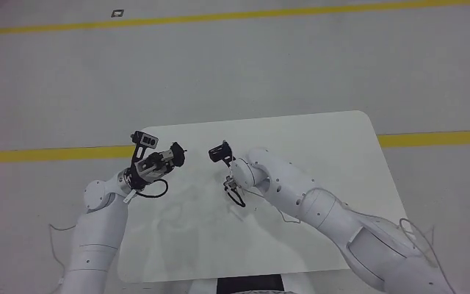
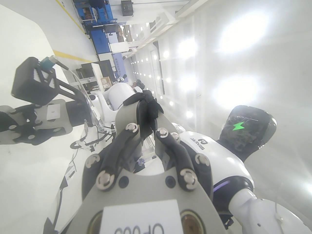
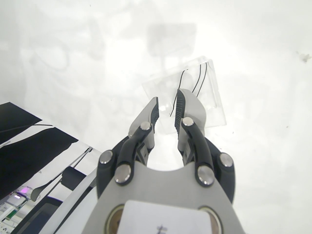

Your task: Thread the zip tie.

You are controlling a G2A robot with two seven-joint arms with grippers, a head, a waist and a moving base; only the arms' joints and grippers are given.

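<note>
Closest, right gripper hangs released over a clear plastic piece mid-worktop, the thin black zip tie lying across it. Left gripper, raised, clenches a black scrap. I judge threading not done.

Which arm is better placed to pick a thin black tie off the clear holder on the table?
Right. The right pincer is open just above the clear holder and its thin black ties. The left pincer is up off the table, shut on a black strip.
</note>
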